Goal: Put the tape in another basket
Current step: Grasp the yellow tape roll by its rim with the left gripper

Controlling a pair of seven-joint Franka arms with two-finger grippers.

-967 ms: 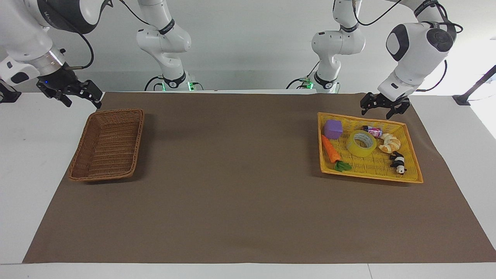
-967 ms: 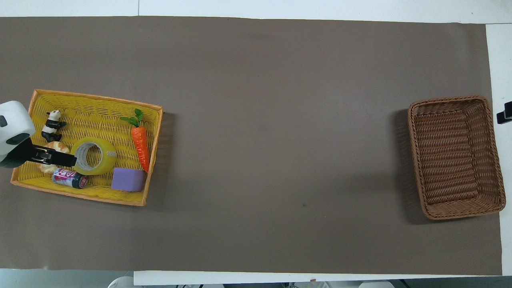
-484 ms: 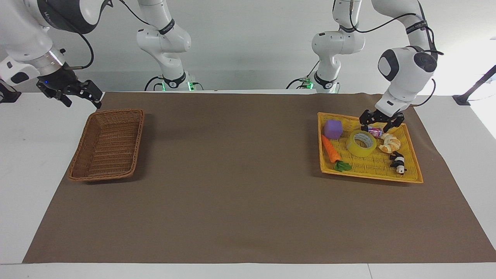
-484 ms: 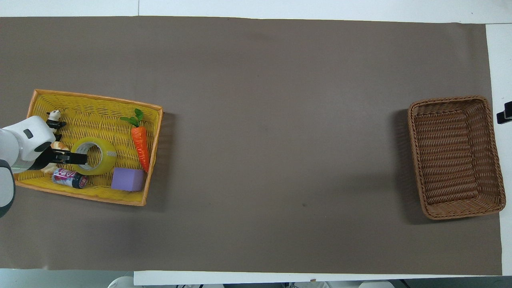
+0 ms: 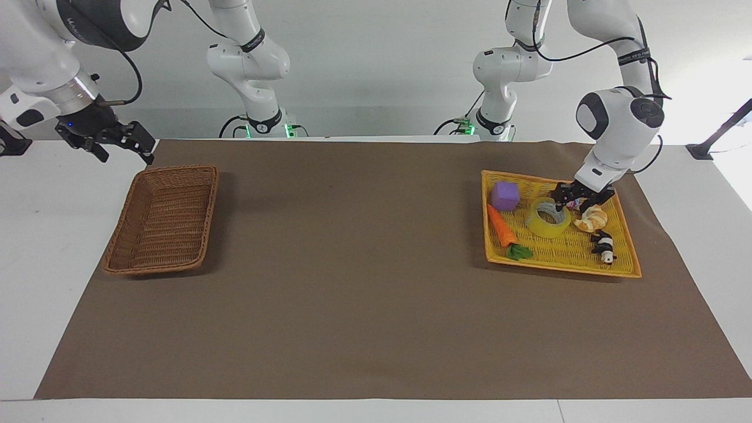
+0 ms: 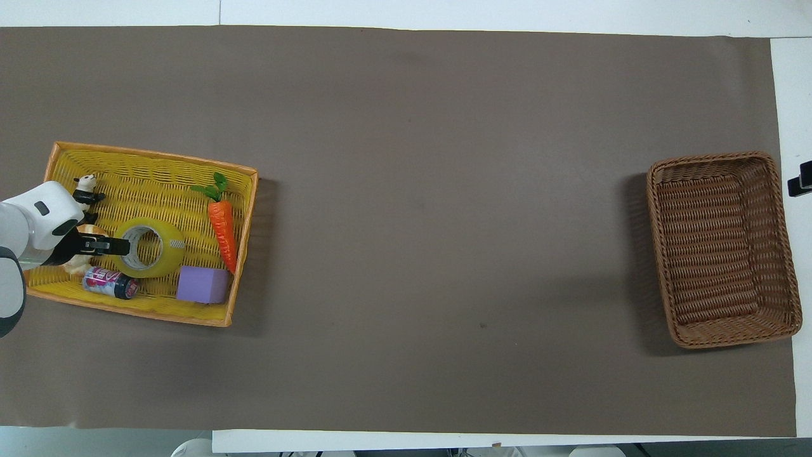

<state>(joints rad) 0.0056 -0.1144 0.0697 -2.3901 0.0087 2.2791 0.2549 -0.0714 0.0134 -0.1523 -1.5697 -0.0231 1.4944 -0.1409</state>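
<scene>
- Tape [image 5: 543, 224] [image 6: 166, 255]: lies flat, hole upward, in the yellow woven tray [image 5: 558, 267] [image 6: 152, 155] toward the left arm's end of the table, about mid-tray.
- Left gripper [image 5: 568, 201] [image 6: 117, 244]: down at the tape's rim, on the side toward the tray's outer end; cannot tell whether clamped on the roll or apart from it.
- Around the tape in the same tray: purple block [image 5: 505, 195] and small can [image 6: 109, 282] nearer to the robots; orange toy carrot [image 5: 501, 226] on the side toward the table's middle; bread piece [image 5: 590, 220] just beside the gripper; panda figure [image 5: 604, 247] farther from the robots.
- Dark brown wicker basket [image 5: 154, 269] [image 6: 736, 339]: well apart from the tray, at the right arm's end of the table; holds nothing.
- Right gripper [image 5: 108, 141] [image 6: 800, 181]: waits in the air near that basket's outer corner, over the white tabletop [image 5: 53, 235], jaws apart, nothing in them.
- Brown cover sheet [image 5: 364, 282]: spreads over most of the tabletop, under both containers.
- Plain pale wall [image 5: 382, 70]: rises past the arm bases.
</scene>
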